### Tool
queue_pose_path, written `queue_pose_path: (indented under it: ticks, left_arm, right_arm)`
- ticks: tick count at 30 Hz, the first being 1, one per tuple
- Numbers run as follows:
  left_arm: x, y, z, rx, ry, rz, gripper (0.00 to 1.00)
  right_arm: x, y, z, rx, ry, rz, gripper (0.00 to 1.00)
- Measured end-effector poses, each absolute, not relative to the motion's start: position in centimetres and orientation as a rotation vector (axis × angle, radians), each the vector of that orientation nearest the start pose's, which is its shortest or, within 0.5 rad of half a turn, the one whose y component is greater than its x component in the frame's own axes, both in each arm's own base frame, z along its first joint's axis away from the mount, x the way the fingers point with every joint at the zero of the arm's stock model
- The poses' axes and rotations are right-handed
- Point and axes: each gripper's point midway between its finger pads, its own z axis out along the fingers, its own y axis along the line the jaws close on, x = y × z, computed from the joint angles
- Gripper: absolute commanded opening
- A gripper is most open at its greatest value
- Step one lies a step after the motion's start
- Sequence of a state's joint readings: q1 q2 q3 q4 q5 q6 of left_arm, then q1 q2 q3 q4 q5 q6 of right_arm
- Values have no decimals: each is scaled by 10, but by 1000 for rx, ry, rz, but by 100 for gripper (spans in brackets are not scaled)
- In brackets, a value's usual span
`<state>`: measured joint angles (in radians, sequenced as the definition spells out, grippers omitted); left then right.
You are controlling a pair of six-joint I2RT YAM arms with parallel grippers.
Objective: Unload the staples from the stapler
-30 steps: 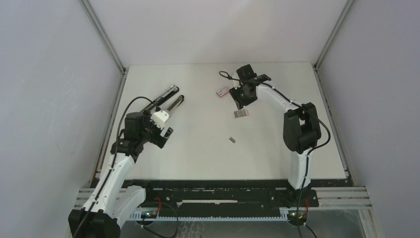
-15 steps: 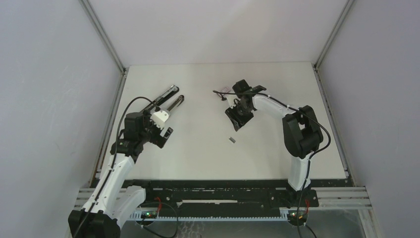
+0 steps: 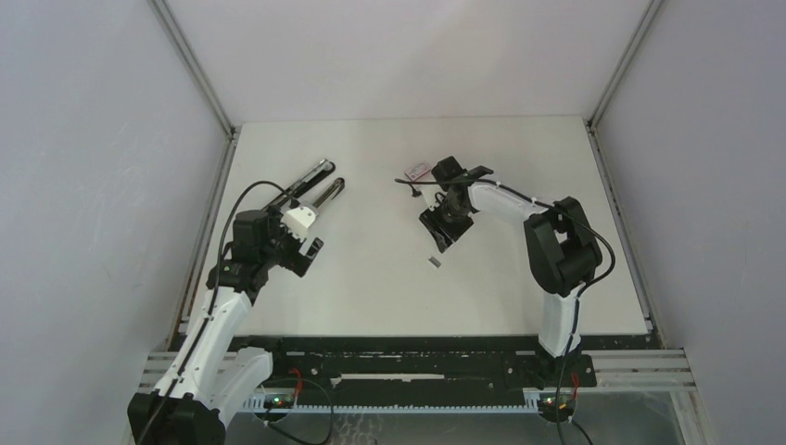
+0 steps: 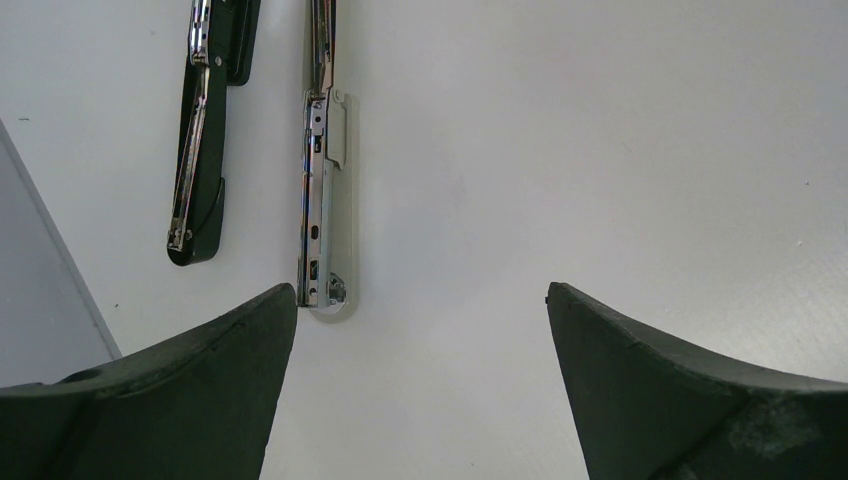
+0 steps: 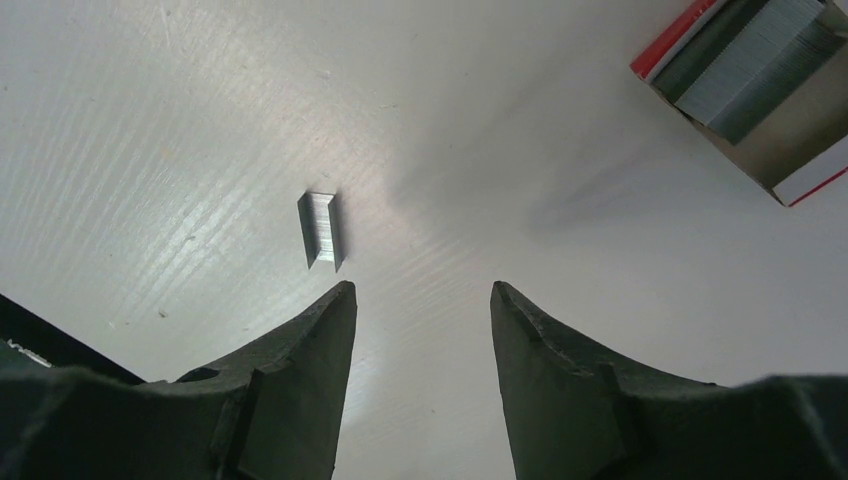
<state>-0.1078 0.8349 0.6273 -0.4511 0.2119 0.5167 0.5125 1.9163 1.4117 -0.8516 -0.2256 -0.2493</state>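
Staples [image 5: 320, 230], a short loose strip, lie just ahead-left of my right gripper [image 5: 420, 290], long axis roughly along my reach; these fingers are parted, holding nothing. My left gripper [image 4: 420, 295], spread wide and empty, is farther off.

We find two staplers [image 3: 313, 188] lying at the far left of the white table [image 3: 519, 278], one black and one chrome and pale grey, side by side. The staples [image 5: 321, 230], a short silver strip, lie loose near mid-table, well apart from them.
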Motion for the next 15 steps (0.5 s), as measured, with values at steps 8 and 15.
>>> queue_pose_path:
  ticks: [8, 15]
  left_arm:
    - [267, -46, 136, 788, 2067, -10, 100]
    - [267, -46, 136, 788, 2067, -10, 100]
  right_arm:
    - [310, 208, 38, -1137, 2701, 326, 52]
    - [308, 210, 28, -1152, 2716, 328, 51]
